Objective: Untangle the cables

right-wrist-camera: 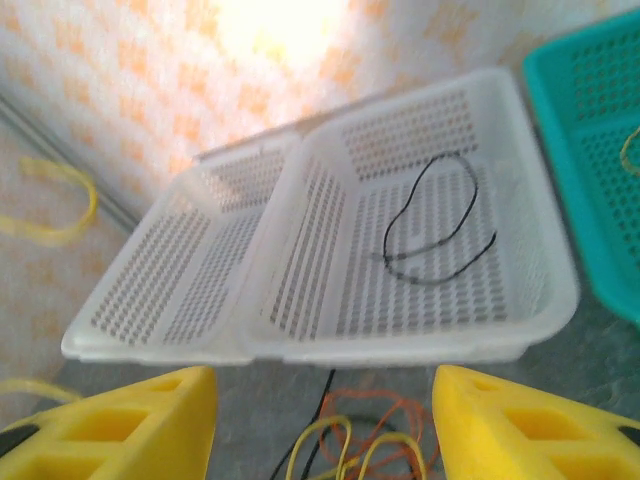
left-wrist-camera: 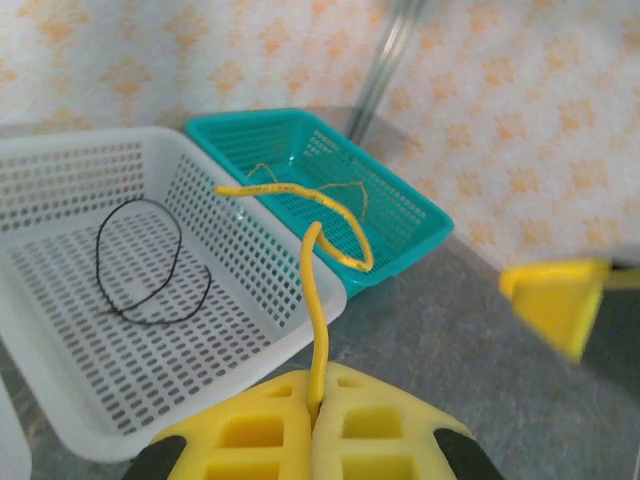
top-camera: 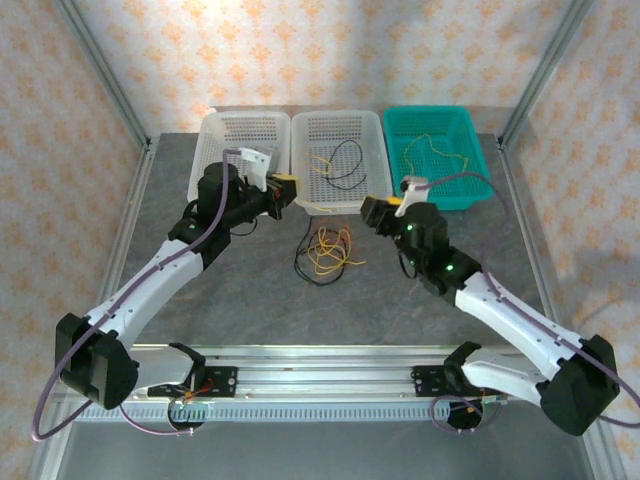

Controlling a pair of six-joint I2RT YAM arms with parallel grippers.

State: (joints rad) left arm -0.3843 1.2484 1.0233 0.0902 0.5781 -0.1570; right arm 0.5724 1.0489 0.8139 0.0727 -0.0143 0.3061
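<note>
My left gripper (left-wrist-camera: 318, 388) is shut on a yellow cable (left-wrist-camera: 318, 300) that rises from between its pads and curls over the middle white basket. From above, this gripper (top-camera: 288, 192) hovers at the front left corner of the middle white basket (top-camera: 372, 130). A tangle of yellow, orange and black cables (top-camera: 326, 251) lies on the table between the arms. My right gripper (right-wrist-camera: 325, 405) is open by the front right corner of the middle basket, nothing between its fingers. A black cable (right-wrist-camera: 430, 225) lies in the middle basket.
Three baskets stand in a row at the back: a white one (top-camera: 215, 150) on the left, the middle white one, and the teal one (top-camera: 478, 170) on the right with a thin yellow cable (top-camera: 432, 150) in it. Metal frame posts flank the table.
</note>
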